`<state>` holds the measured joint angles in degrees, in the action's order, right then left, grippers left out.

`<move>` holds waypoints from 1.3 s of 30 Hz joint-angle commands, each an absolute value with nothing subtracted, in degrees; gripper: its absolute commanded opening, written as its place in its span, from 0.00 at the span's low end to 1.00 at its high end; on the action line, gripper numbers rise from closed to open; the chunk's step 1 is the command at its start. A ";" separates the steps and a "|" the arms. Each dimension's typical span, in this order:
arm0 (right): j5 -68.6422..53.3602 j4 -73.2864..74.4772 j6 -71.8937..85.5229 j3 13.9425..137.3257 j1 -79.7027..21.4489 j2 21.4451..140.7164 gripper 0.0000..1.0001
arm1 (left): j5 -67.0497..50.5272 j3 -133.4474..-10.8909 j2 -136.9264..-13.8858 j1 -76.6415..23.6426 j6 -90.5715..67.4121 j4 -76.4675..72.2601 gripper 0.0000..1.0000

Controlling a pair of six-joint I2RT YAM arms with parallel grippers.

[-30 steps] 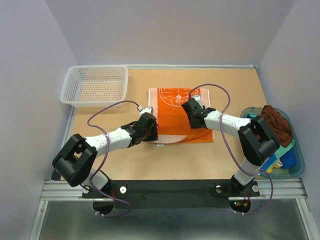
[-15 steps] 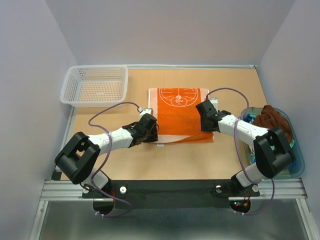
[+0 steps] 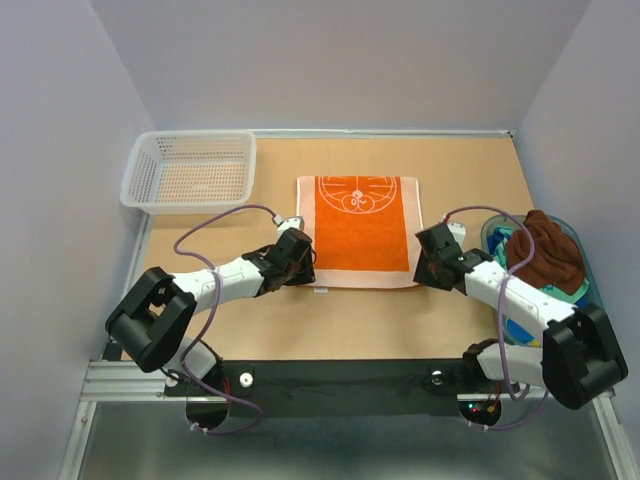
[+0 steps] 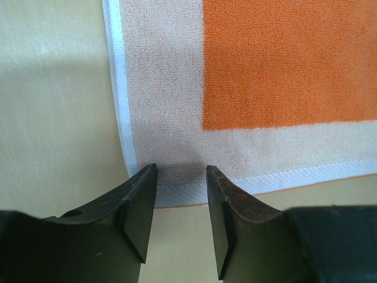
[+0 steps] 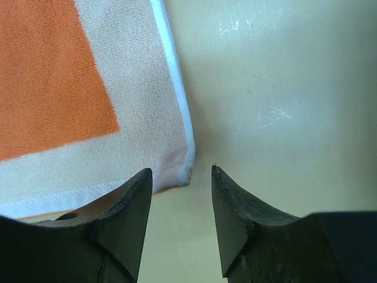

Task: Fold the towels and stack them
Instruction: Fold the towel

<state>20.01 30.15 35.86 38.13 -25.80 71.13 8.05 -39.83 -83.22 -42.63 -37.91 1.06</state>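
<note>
Two sets of jaws, both apart and empty. The left jaws sit at the near left corner of the orange towel [image 3: 362, 228]. The right jaws stand astride its near right corner, one finger [image 5: 126, 224] over cloth and the other over bare desk [image 3: 470, 170]. That one towel lies flat mid-desk, with an orange centre, pale border, white hem and a white circle print toward the far edge. At the right edge, one tub [image 3: 597, 325] holds a crumpled brown towel [image 3: 548, 250] and other cloths [image 3: 572, 298], too bunched to count. One mesh basket [image 3: 135, 188] stands at the far left corner.

The right claw [image 5: 181, 174] gapes over a corner of the orange towel [image 5: 53, 76].
</note>
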 commanded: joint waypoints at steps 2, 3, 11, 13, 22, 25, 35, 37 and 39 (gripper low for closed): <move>21.00 29.80 42.97 36.21 -25.14 63.82 0.49 | 9.67 -38.85 -79.19 -42.28 -38.67 1.58 0.51; 21.09 29.62 44.11 36.12 -25.05 63.20 0.48 | 9.75 -38.76 -78.15 -42.28 -38.76 1.84 0.51; 21.97 27.25 49.65 34.37 -24.00 60.47 0.49 | 13.18 -37.36 -72.16 -42.19 -40.69 4.39 0.56; 22.15 26.90 51.32 33.14 -23.56 60.56 0.50 | 13.36 -36.57 -71.28 -41.75 -41.31 4.66 0.59; 18.81 22.59 53.00 29.18 -21.01 61.08 0.48 | 11.25 -34.63 -72.68 -40.08 -41.57 3.08 0.63; 17.41 21.36 52.65 28.48 -20.04 61.52 0.43 | 10.64 -34.72 -73.83 -39.99 -41.40 2.81 0.63; 14.94 19.25 52.47 27.25 -19.34 61.52 0.35 | 9.84 -35.24 -76.73 -39.73 -41.31 2.37 0.60; 14.42 18.72 52.30 27.16 -19.16 61.70 0.35 | 9.67 -35.42 -77.43 -39.64 -41.22 2.29 0.60; 14.06 18.37 52.03 26.98 -19.34 62.05 0.34 | 9.32 -35.68 -78.48 -39.55 -41.13 2.20 0.59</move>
<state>14.85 21.26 51.88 27.31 -19.79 61.63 9.43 -35.14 -77.54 -40.01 -41.01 2.98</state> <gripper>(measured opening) 0.351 0.603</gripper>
